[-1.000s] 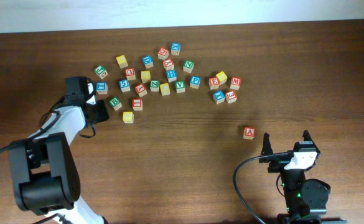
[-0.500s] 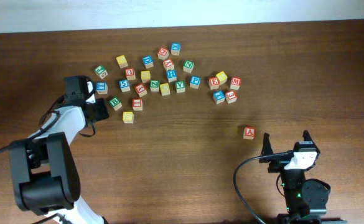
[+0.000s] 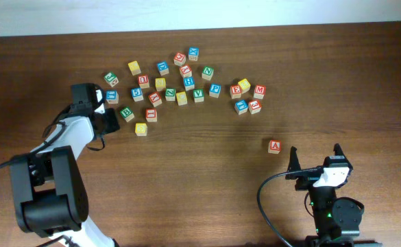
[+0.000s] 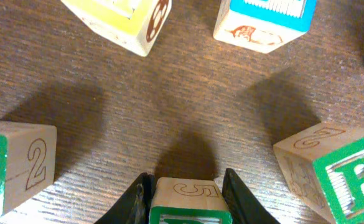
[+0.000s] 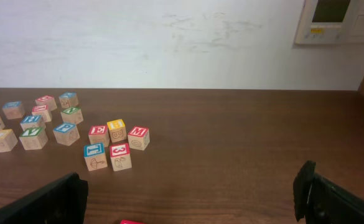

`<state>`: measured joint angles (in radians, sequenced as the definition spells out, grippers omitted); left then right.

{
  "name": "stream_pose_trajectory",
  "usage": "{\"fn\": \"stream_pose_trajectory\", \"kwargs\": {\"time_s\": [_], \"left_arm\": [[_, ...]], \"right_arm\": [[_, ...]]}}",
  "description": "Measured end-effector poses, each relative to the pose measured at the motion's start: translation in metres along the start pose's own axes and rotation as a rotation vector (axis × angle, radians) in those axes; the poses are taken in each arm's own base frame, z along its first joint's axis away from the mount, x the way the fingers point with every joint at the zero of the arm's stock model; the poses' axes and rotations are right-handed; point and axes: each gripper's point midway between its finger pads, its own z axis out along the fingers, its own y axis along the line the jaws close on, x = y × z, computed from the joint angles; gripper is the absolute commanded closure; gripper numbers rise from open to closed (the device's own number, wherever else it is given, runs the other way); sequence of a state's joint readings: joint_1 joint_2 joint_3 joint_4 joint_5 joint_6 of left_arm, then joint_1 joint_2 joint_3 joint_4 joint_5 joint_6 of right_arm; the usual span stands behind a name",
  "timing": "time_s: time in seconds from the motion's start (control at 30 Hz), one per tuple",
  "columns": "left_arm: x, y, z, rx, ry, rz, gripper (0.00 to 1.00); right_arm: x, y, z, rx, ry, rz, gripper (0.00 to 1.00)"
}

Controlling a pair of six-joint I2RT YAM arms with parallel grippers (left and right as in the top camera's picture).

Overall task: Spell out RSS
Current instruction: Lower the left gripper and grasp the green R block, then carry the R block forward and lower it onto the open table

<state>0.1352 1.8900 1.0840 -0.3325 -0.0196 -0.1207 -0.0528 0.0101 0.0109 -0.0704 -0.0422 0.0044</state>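
The left arm (image 3: 77, 134) has a smooth white curved link set between a bulky black base block (image 3: 49, 195) and a black wrist housing, and a thin black cable (image 3: 49, 134) loops beside the link. Its jaws are glossy black with rounded inner edges. The right arm (image 3: 332, 175) has a small white housing above a round black base, where a green light (image 3: 328, 215) glows. A thick black cable (image 3: 259, 199) curves away from it. Its jaws are matte black and tapered.
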Motion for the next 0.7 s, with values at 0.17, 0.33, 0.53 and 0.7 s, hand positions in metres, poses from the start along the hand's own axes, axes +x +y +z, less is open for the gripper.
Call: {"fn": "stream_pose_trajectory", "kwargs": {"time_s": [0.17, 0.33, 0.53, 0.7], "left_arm": [[0.007, 0.001, 0.000, -0.004, 0.031, 0.001, 0.58], [0.011, 0.002, -0.001, -0.010, 0.046, 0.001, 0.70], [0.011, 0.001, -0.011, -0.003, 0.049, 0.001, 0.77], [-0.012, -0.065, -0.139, 0.403, -0.091, -0.055, 0.80]], "right_arm": [[0.000, 0.000, 0.000, 0.000, 0.000, 0.000, 0.02], [0.000, 0.000, 0.000, 0.000, 0.000, 0.000, 0.02], [0.000, 0.000, 0.000, 0.000, 0.000, 0.000, 0.02], [0.000, 0.000, 0.000, 0.000, 0.000, 0.000, 0.02]]}}
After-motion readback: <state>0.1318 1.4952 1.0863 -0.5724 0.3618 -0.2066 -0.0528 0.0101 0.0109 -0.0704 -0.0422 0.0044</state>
